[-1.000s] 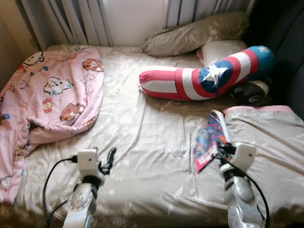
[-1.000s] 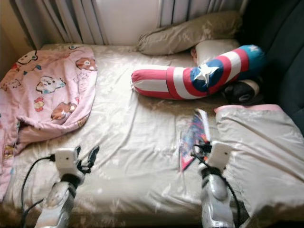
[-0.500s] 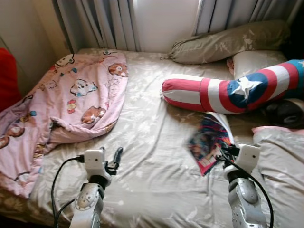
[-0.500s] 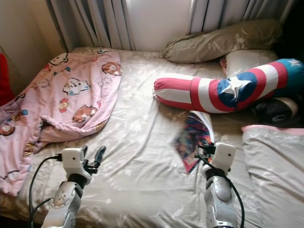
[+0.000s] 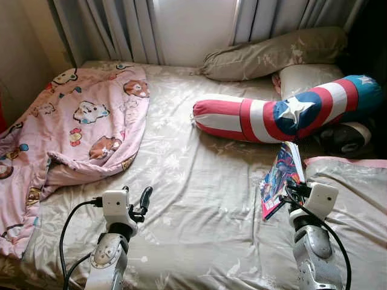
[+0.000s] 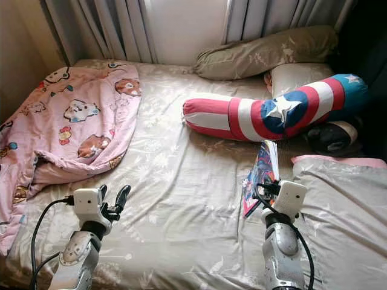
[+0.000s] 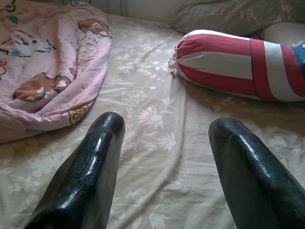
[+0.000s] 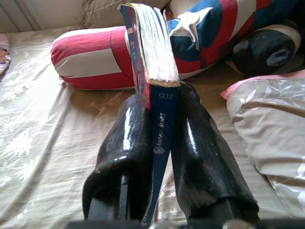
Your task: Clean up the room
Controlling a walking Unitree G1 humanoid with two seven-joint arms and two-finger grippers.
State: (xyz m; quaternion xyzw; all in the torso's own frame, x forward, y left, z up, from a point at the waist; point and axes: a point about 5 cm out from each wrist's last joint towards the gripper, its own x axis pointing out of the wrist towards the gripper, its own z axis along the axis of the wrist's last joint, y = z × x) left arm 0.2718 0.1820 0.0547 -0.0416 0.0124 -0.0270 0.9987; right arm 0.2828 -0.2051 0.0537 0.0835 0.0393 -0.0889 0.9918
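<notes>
A colourful comic book (image 5: 280, 179) is held upright over the right part of the bed, and my right gripper (image 5: 292, 192) is shut on its spine edge (image 8: 162, 129). High over the front left of the beige floral sheet (image 5: 199, 181), my left gripper (image 5: 138, 199) is open with nothing between its fingers (image 7: 90, 167). A pink cartoon blanket (image 5: 66, 133) lies crumpled on the left side of the bed. Across the back right lies a red, white and blue star bolster (image 5: 284, 115).
A beige pillow (image 5: 272, 51) and a white pillow (image 5: 308, 75) lie against the curtains (image 5: 121, 27) at the head. A grey-beige quilt with pink trim (image 5: 357, 205) covers the front right corner. A dark round cushion (image 5: 347, 138) sits beside the bolster.
The camera has swung left and partly back, so the whole scene has shifted. The book stays in my right gripper and now stands more upright. My left gripper remains open.
</notes>
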